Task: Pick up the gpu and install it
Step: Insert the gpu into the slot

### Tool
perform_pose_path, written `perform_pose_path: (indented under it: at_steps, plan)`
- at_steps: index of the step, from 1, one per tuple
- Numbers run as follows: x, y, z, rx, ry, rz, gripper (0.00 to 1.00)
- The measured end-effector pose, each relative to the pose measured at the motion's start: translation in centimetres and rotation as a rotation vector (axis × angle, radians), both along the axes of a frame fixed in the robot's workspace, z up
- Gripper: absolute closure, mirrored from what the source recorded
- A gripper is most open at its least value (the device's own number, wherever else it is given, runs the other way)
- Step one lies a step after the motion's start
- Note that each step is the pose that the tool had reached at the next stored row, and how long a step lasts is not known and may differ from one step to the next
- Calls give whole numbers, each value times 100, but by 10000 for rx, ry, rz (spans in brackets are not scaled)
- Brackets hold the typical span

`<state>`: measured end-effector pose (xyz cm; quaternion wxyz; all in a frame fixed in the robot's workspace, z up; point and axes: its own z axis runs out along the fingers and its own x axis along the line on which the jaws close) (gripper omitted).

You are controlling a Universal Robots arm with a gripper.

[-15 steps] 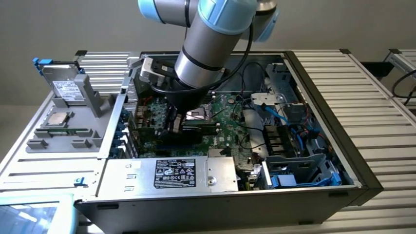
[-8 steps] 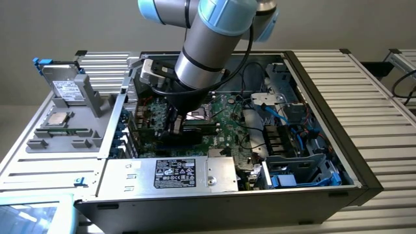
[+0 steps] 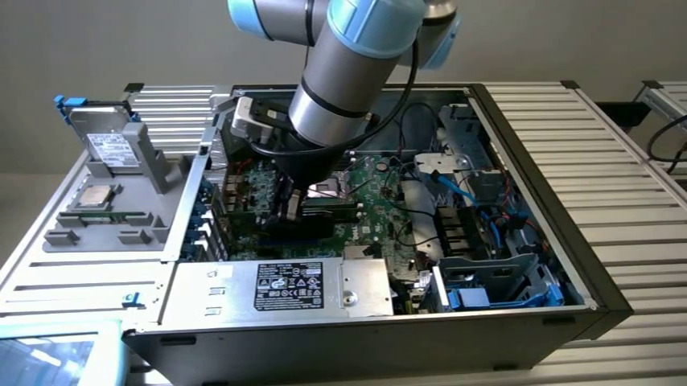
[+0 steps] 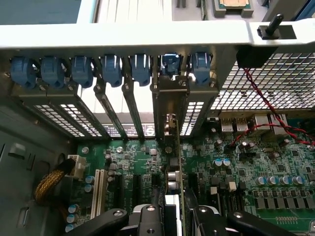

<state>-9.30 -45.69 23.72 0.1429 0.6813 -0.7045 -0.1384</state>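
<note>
The gripper is pinching the gpu edge-on, holding it upright over the motherboard inside the computer case, below the blue slot clips

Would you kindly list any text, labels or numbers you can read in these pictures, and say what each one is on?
None is legible.
Black label on the power supply: print too small to read.
White label on the drive in the grey stand: too blurred.
Motherboard markings: too small.
</note>
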Motion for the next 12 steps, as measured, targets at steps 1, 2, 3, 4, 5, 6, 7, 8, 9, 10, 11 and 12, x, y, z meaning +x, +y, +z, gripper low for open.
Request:
perform_pose_path:
  at_steps: [1, 2, 3, 4, 5, 6, 7, 8, 9, 10, 11, 12]
  plan:
    - [0, 0, -4, 1, 0, 0, 72]
    - [0, 0, -13, 2, 0, 0, 72]
    - [0, 0, -22, 0, 1, 0, 72]
    - [0, 0, -23, -1, 1, 0, 72]
    - [0, 0, -23, 0, 1, 0, 72]
    - [0, 0, -24, 0, 0, 0, 72]
    - [0, 0, -24, 0, 0, 0, 72]
    - [0, 0, -24, 1, 0, 0, 72]
    - [0, 0, -24, 1, 0, 0, 72]
    - [0, 0, -25, 2, -1, 0, 72]
    - [0, 0, -25, 1, 0, 0, 72]
    - [0, 0, -25, 2, 0, 0, 72]
